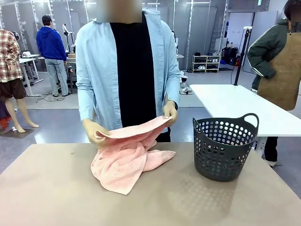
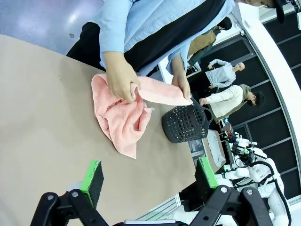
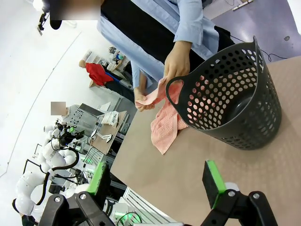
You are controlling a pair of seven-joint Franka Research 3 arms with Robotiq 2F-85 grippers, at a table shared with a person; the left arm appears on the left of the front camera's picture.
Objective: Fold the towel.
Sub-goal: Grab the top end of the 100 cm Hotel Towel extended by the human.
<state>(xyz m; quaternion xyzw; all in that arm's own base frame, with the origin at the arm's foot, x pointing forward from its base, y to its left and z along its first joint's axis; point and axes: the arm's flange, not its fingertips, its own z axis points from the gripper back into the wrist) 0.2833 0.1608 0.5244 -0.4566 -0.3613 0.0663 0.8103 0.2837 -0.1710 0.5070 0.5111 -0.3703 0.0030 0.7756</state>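
Observation:
The salmon-pink towel [image 1: 126, 160] lies bunched on the tan table [image 1: 56, 193] near its far edge, its top edge lifted between the person's two hands [image 1: 94, 132]. It also appears as the towel [image 2: 123, 117] in the left wrist view and the towel [image 3: 164, 123] behind the basket in the right wrist view. My left gripper [image 2: 148, 176] hangs open well back from the towel, nothing between its green pads. My right gripper [image 3: 157, 181] is open too, above the table in front of the basket.
A dark perforated basket [image 1: 225, 147] with two handles stands empty on the table to the right of the towel. The person stands at the far edge. A white table [image 1: 235, 101] is behind, with other people farther off.

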